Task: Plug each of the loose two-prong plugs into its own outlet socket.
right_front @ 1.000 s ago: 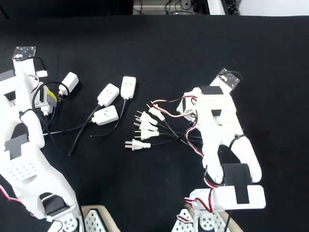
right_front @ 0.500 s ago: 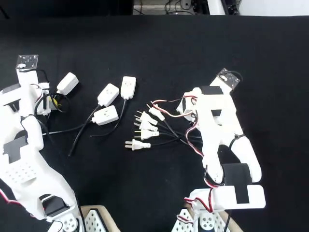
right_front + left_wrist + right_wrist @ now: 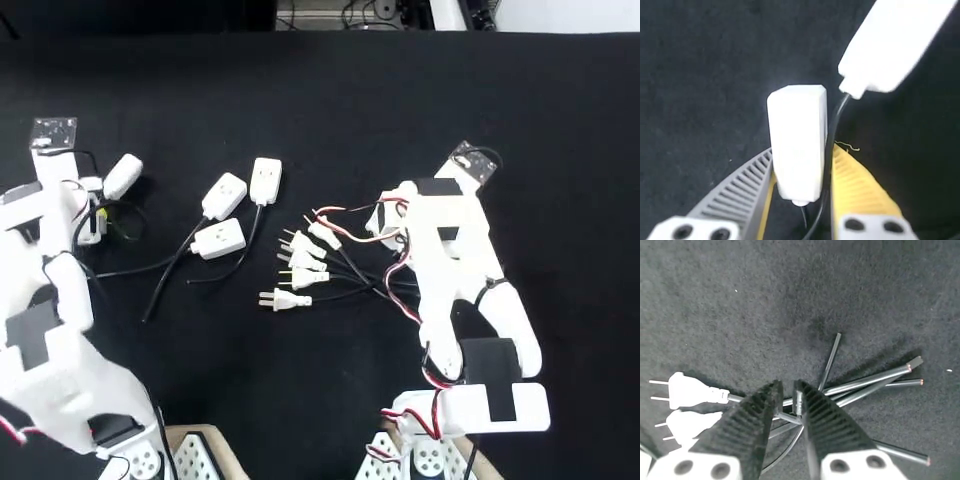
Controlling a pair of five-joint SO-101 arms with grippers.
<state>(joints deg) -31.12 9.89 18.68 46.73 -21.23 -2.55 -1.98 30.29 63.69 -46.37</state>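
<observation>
The left claw (image 3: 801, 152) is clamped on a white rectangular plastic outlet socket (image 3: 797, 135). The grey ribbed finger (image 3: 742, 187) presses one long side and the yellow finger (image 3: 860, 187) presses the other. Another socket's thin black cord (image 3: 827, 150) runs down along the yellow finger. In the high view this held socket (image 3: 120, 176) sits at the 9 o'clock edge of the black cloth table (image 3: 350, 110). It is hidden under the left gripper.

Four more white outlet sockets (image 3: 224, 195) lie on the cloth at 3 o'clock of the held one, one of them right beside it. A cluster of five white two-prong plugs (image 3: 300, 262) lies near the table's centre, with the prongs pointing to 9 o'clock.

The right claw (image 3: 787, 387) stands at 3 o'clock of the plugs, over their bundled black cords (image 3: 865, 382). Its dark jaws are almost together, with nothing held between them. Two plugs (image 3: 687, 390) lie at 9 o'clock of the fingertips.

The held socket's slotted face is turned away from both views. In the left wrist view a second white socket (image 3: 892, 45) is cut off at the frame's edge. In the high view the right arm's white body covers its own jaws.
</observation>
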